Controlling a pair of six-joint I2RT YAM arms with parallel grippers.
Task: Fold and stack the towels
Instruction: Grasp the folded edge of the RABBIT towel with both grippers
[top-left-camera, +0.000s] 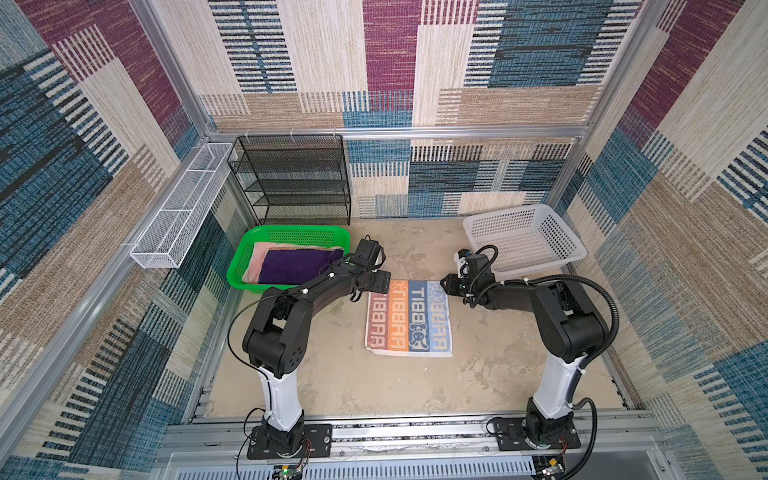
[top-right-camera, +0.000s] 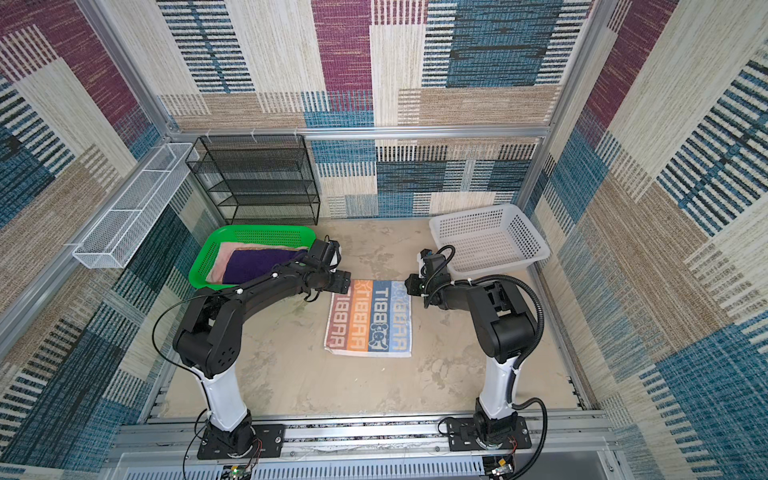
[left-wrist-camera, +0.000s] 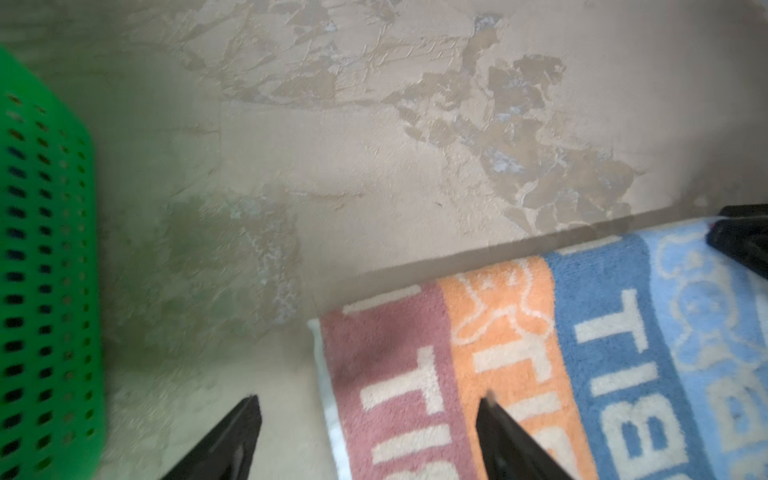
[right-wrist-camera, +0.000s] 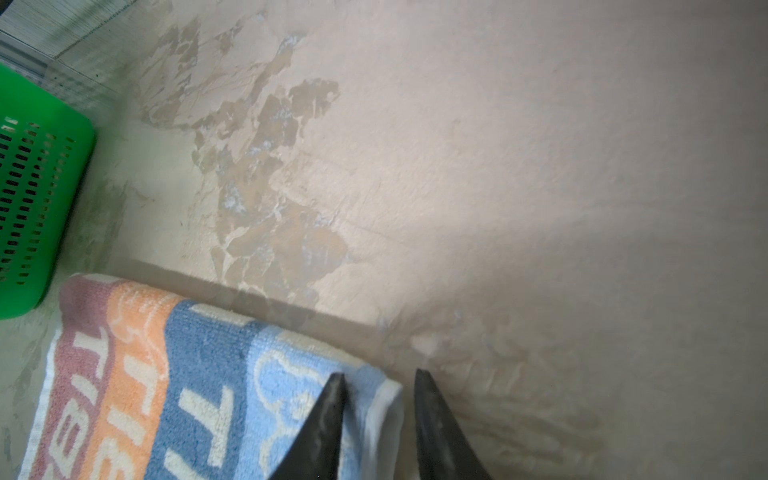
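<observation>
The lettered towel lies flat mid-table, left gripper gaping wide and empty astride one far corner, right gripper set narrow around the other, bite unclear: corner-grabbing, I reckon, then both must pinch and fold nearward.

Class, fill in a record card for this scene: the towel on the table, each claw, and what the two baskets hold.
towel on table: lettered striped towel, lying flat, mid-table
left claw: open wide, astride the towel's far left corner
right claw: narrower gap, astride the far right corner, not clamped
green basket: purple towel on top of pink towel
white basket: no towel seen inside
</observation>
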